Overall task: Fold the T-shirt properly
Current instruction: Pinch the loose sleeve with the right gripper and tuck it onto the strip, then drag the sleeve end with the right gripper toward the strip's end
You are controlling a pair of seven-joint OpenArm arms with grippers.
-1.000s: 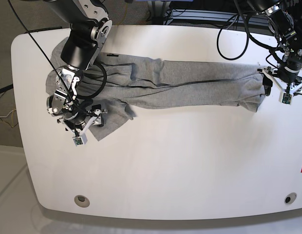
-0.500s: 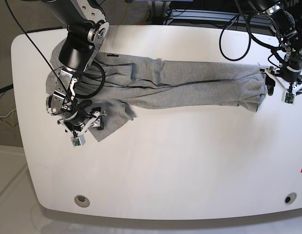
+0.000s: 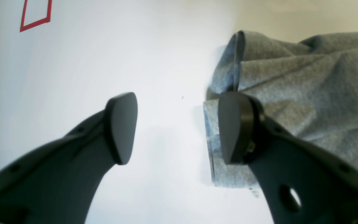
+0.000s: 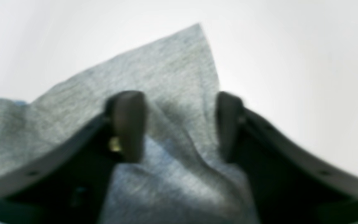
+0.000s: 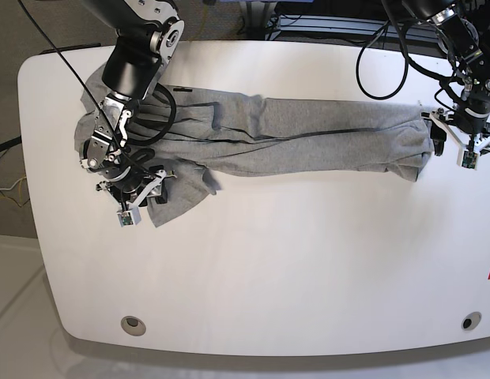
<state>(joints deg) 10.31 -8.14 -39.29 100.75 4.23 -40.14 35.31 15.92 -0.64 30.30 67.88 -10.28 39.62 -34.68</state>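
The T-shirt (image 5: 292, 136) is lying stretched across the white surface (image 5: 277, 268). Left gripper (image 3: 174, 127): fingers are spread, one hanging above the cloth's edge. Right gripper (image 4: 179, 124): fingers are spread, straddling a raised fold.

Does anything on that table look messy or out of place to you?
The T-shirt is not lying neatly: it is stretched into a long wrinkled band across the table, and one corner sticks out crooked near the right gripper.
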